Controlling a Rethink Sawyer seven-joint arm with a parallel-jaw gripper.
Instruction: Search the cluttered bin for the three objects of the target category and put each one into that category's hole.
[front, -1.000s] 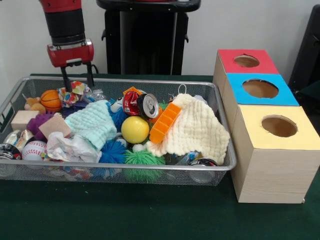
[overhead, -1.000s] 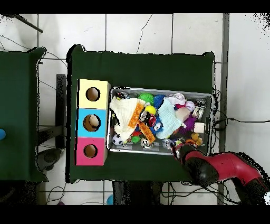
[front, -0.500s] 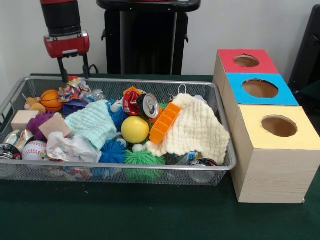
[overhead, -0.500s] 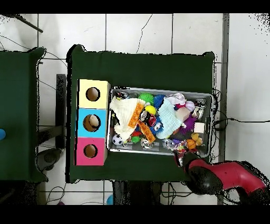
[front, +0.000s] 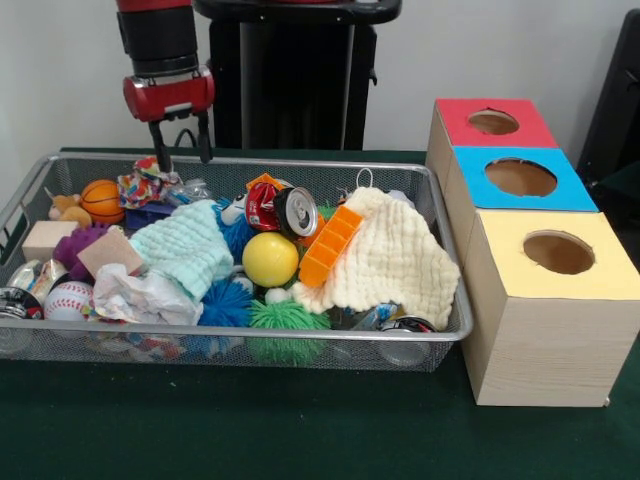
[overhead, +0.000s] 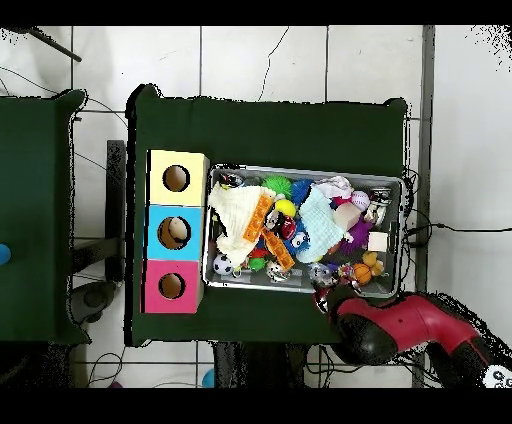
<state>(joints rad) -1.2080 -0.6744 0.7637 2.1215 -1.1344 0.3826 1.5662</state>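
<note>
- Target category unclear; candidates in wire bin (front: 440, 330): yellow ball (front: 270, 259), baseball (front: 68, 298), basketball (front: 101, 200), red can (front: 281, 210).
- Much is buried under cream cloth (front: 392, 262) and mint cloth (front: 185, 248).
- Gripper (front: 180, 150) hovers above bin's far rim, fingers spread, holding nothing.
- Boxes beside bin: red hole (front: 493, 122), blue hole (front: 520, 177), yellow hole (front: 558, 252).
- Judgement: descend straight over an exposed item, avoid snagging cloth or mesh wall.

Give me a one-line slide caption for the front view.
Sawyer gripper, fingers open and empty, hangs above the far rim of a cluttered mesh bin beside the red, blue and yellow sorting boxes.
</note>
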